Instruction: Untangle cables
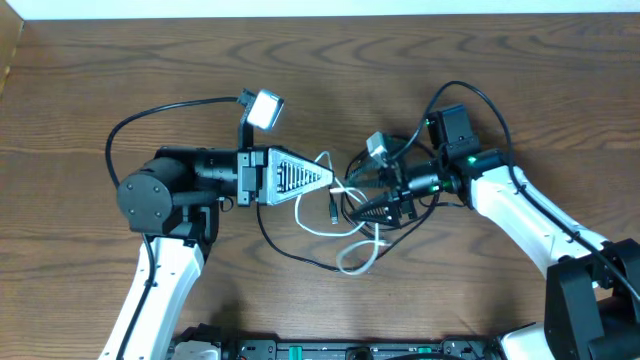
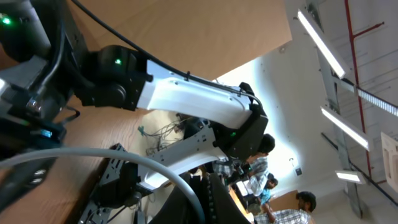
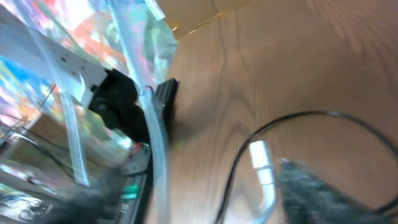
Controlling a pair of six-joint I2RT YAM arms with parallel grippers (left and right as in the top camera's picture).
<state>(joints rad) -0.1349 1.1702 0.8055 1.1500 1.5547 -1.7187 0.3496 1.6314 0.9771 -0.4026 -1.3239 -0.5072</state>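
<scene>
Cables (image 1: 345, 215) hang knotted above the counter (image 1: 100, 60) between two arms: one white cord (image 1: 355, 262) in loops, one black cord (image 1: 290, 250) curving out below, and other black strands too overlapped to count. Left pincer (image 1: 328, 178) is pinched closed beside the white loop. Right pincer (image 1: 370, 208) sits in the knot, and it stands more than half open.

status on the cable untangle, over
Left gripper shut on thin white cable. Right gripper in the knot of thin black cables, jaws more than half open. Tangle not cleared. Right arm's thick black wire loops close by.
</scene>
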